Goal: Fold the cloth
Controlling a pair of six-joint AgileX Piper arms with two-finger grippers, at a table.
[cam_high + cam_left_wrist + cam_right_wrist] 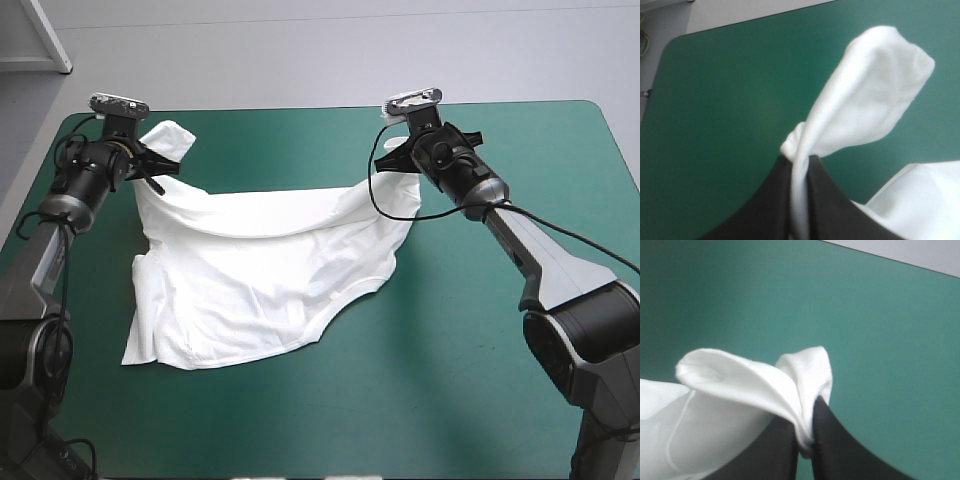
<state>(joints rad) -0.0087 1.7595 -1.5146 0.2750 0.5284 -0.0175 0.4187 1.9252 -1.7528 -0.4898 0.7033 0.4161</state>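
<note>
Table (480, 380): covered by a smooth, matte teal-green sheet with rounded corners. Most of the high view is filled by it.

T-shirt (260, 270): white, thin soft fabric, heavily creased. It is located left of centre on the table and is held up along its far edge at two points. Between those points the far edge is sagged into a shallow curve, with a rolled fold formed along it. The near part is spread on the cover, wrinkled and irregular in outline. Its near-left corner is laid flat toward the table's near left. The right-hand edge is swept back up to the right gripper.

Left gripper (150, 165): positioned by the far-left corner of the table. The black fingers are all but closed, with T-shirt fabric pinched between them. In the left wrist view, a thin twisted strand is seen clamped at the gripper (799, 162). Ahead of it the T-shirt (875, 95) is fanned out into a rounded, pouch-like flap above the cover.

Right gripper (395, 155): positioned at the far side, right of centre. The fingers are likewise nearly closed on the fabric. In the right wrist view, the T-shirt (730, 380) is seen bunched into two smooth rounded lobes just past the gripper (805, 415), with the fold clamped between the fingertips.
</note>
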